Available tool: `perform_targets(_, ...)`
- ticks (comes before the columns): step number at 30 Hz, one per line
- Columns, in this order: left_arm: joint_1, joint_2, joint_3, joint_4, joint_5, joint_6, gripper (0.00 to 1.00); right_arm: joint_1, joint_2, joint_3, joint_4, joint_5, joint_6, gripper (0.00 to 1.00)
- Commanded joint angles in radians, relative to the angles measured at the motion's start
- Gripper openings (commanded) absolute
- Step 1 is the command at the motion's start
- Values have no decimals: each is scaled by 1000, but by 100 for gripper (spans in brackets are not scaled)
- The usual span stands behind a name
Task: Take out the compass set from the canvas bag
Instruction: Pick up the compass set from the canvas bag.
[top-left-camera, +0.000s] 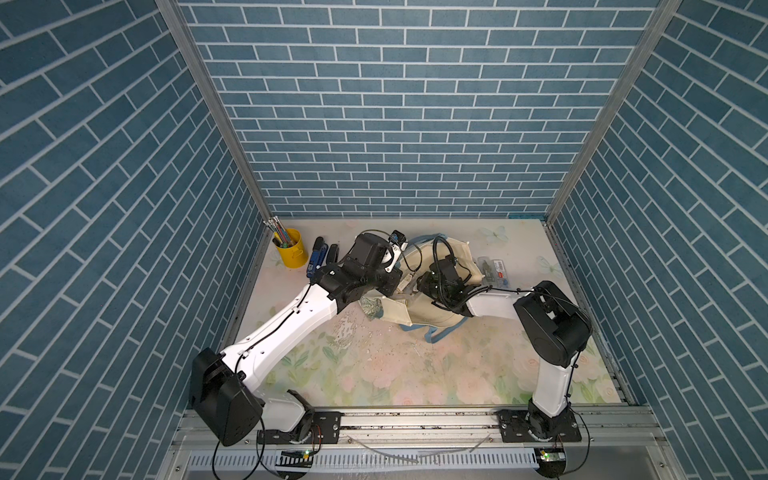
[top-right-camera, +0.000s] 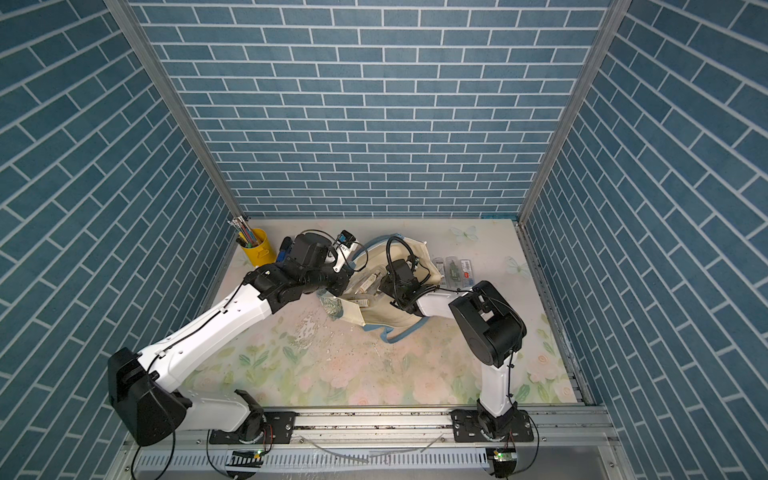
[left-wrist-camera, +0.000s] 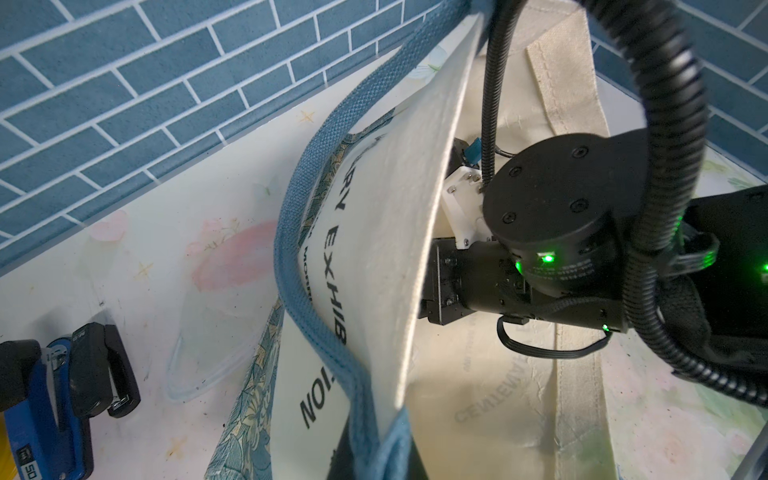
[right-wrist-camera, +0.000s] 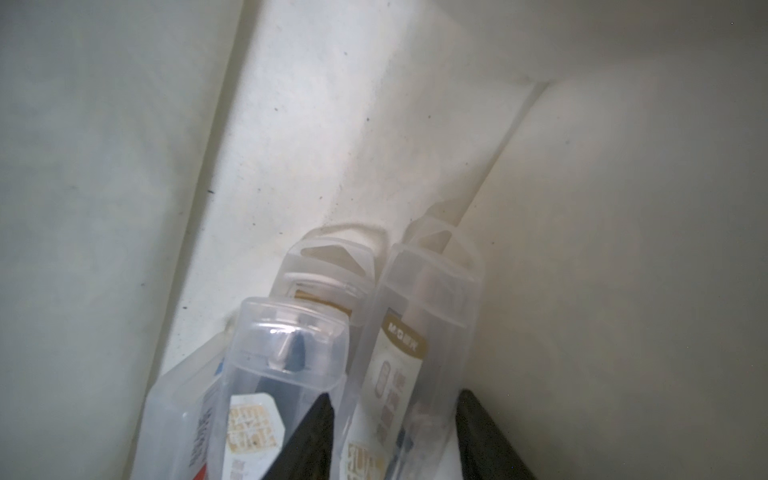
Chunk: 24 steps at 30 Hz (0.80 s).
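The cream canvas bag (top-left-camera: 424, 320) (top-right-camera: 386, 316) lies at the back middle of the table with its mouth held up. My left gripper (left-wrist-camera: 380, 461) is shut on the bag's rim and blue strap handle (left-wrist-camera: 291, 232), and lifts that side. My right gripper (right-wrist-camera: 395, 392) is deep inside the bag, open. Its two dark fingertips (right-wrist-camera: 326, 415) stand on either side of a clear compass set case with a gold label (right-wrist-camera: 409, 345). Whether they touch it does not show. Other clear cases (right-wrist-camera: 286, 365) lie beside it in the bag. A top view shows these cases (top-right-camera: 365, 284) through the mouth.
Clear cases (top-left-camera: 492, 270) (top-right-camera: 455, 268) lie on the table right of the bag. A yellow pen cup (top-left-camera: 289, 249) and a blue and black stapler (top-left-camera: 318, 257) (left-wrist-camera: 41, 407) stand at the back left. Blue brick walls enclose three sides.
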Motion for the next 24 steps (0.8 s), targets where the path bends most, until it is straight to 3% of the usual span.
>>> perform_targets(1,-7,-8,0,67,45,3,0,-18,21,36,69,-46,80,45)
perform_targets(11,-7,-15,-7,69,43,5,0,-7,22,48,114,-36,46,28)
perform_targets(14,-7,-13,-3,65,47,7,0,2,48,78,87,-44,23,27)
perform_targets(18,-7,-17,-12,71,45,6,0,7,91,104,78,-61,20,32)
perform_targets(21,-7,-15,-10,69,43,8,0,8,122,141,56,-100,35,41)
perform_targets(24,-7,-11,-5,67,46,10,0,26,128,185,20,-111,13,43)
